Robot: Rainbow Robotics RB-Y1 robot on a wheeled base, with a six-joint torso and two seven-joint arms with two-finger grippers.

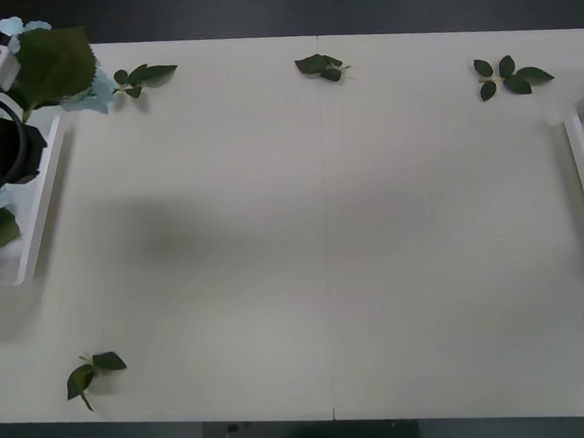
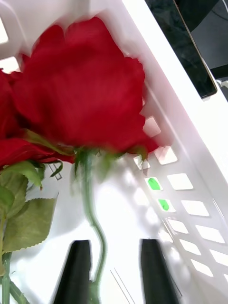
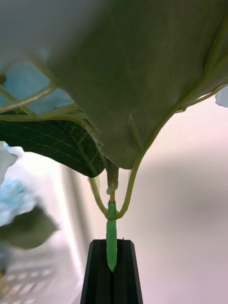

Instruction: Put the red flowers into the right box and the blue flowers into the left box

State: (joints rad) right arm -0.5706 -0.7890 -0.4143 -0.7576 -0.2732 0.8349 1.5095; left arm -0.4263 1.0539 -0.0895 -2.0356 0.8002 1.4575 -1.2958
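The left gripper [image 3: 112, 270], fingers pressed together on a blue flower's stem [image 3: 111, 235], hangs over the left box [image 1: 43, 211] at the bench's [image 1: 323, 237] left edge, big leaves [image 1: 53, 63] spread above it. Leaf sprigs [image 1: 507, 74] dot the bench. At the right edge, the right gripper [image 2: 114, 273] stands apart inside the right box [image 2: 190, 137], a red flower [image 2: 80, 90] lying between its fingers.

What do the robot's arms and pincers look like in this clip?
Both pincers have flat black fingers: the right pincer and the left pincer. In the front view, the left arm is black and rounded, with a white block and a thin black cable.
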